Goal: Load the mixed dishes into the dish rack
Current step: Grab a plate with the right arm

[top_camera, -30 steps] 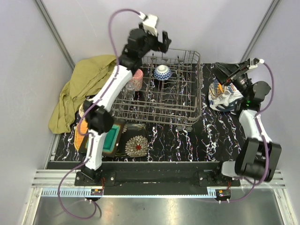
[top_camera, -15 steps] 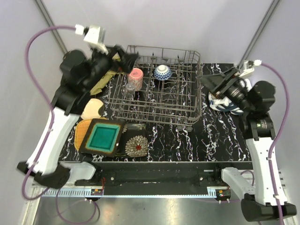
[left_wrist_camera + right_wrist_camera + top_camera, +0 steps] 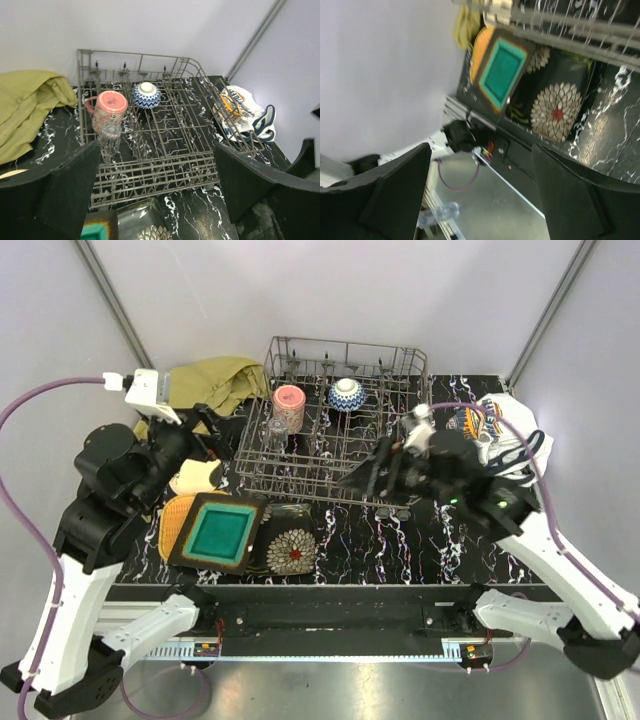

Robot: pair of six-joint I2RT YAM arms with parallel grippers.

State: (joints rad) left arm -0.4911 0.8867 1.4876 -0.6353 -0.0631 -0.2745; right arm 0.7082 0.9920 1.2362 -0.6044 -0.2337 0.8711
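The dish rack (image 3: 390, 455) stands at the back middle and holds a pink cup (image 3: 288, 400), a blue-and-white bowl (image 3: 346, 393) and a clear glass (image 3: 275, 430). In front of its left corner lie a teal square plate (image 3: 219, 531), an orange plate (image 3: 176, 516), a cream plate (image 3: 195, 478) and dark floral plates (image 3: 292, 551). My left gripper (image 3: 213, 430) hangs open and empty left of the rack, above the plates. My right gripper (image 3: 368, 478) is open and empty at the rack's front edge. The right wrist view shows the teal plate (image 3: 502, 67) and a floral plate (image 3: 555, 112).
An olive-yellow cloth (image 3: 205, 380) is bunched at the back left. A white printed cloth (image 3: 495, 430) lies right of the rack. The table is black marble-patterned, with grey walls on three sides and the arm bases along the near edge.
Both arms have swung away from the back. The left left the rack's top for the left side; the right left the white cloth for the rack's front, its jaws spreading wider.
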